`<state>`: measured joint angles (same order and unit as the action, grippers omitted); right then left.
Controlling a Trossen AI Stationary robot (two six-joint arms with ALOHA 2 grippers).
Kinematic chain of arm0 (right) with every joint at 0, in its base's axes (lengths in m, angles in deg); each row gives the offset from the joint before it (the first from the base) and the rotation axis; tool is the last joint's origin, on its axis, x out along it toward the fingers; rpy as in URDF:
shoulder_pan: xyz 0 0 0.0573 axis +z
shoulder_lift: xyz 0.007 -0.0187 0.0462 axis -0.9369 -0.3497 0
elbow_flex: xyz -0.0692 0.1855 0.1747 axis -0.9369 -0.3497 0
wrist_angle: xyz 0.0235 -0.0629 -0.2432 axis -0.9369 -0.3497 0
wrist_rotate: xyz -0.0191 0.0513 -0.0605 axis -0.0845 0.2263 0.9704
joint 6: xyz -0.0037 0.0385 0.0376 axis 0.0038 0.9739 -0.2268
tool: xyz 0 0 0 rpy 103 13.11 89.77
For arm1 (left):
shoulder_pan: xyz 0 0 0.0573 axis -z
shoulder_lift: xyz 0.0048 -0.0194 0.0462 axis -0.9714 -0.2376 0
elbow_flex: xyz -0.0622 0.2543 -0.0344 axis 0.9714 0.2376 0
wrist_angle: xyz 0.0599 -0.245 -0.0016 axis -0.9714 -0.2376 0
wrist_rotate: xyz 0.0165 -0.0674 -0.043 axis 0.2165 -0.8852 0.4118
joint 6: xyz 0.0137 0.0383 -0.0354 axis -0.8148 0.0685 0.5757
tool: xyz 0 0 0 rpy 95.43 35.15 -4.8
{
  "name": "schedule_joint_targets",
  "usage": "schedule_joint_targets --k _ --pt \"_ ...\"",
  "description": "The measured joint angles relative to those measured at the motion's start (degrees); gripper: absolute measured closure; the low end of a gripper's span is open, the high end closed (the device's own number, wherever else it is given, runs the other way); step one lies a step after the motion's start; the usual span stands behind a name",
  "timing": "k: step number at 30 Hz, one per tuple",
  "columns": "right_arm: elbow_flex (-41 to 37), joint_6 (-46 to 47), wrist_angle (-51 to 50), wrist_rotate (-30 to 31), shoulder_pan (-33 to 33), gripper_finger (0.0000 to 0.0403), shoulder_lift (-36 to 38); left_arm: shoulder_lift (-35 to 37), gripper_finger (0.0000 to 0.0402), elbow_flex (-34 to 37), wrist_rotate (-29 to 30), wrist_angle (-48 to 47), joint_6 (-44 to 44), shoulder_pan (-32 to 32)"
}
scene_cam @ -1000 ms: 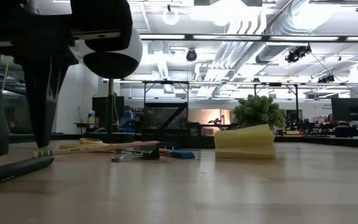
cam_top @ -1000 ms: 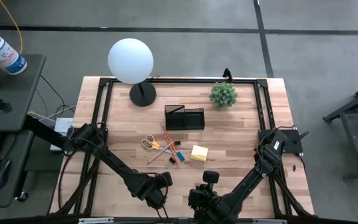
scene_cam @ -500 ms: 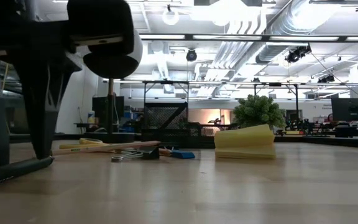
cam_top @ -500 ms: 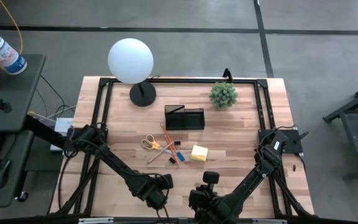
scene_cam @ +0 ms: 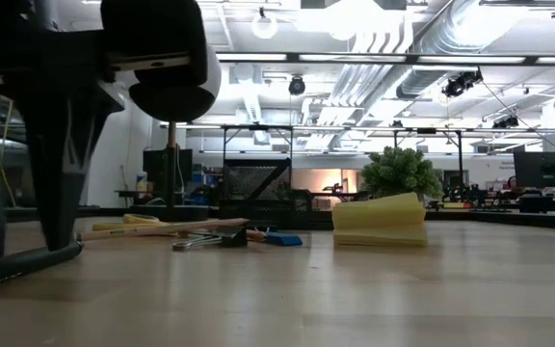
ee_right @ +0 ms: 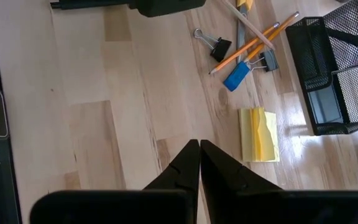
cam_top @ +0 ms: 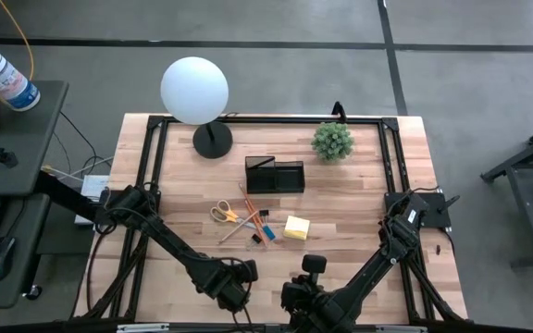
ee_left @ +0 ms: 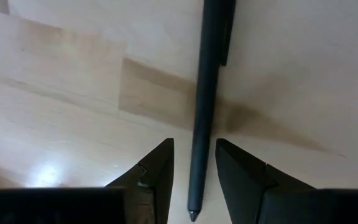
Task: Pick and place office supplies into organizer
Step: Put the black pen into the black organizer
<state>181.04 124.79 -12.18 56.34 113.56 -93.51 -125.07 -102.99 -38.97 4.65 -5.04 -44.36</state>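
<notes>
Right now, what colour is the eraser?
Blue. The eraser shows best in the right wrist view, beside the pencils.

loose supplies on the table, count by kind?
scissors: 1
pen: 1
pencils: 3 (they overlap, so this count is the least sure)
pad: 1
eraser: 1
clips: 2
total: 9

Bright ceiling lights point(scene_cam: 355, 14) overhead — even, soft shadows. Slight glare on the table point(ee_left: 42, 174); the near arm point(scene_cam: 56, 116) looms dark, blurred.
</notes>
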Motion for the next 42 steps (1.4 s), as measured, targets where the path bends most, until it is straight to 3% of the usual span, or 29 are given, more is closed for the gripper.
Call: schedule_joint_targets --k 42 --pt "0.0 -0.1 0.0 0.0 0.0 0.0392 0.0 0.0 0.0293 0.0 -2.2 1.0 -1.5 -0.1"
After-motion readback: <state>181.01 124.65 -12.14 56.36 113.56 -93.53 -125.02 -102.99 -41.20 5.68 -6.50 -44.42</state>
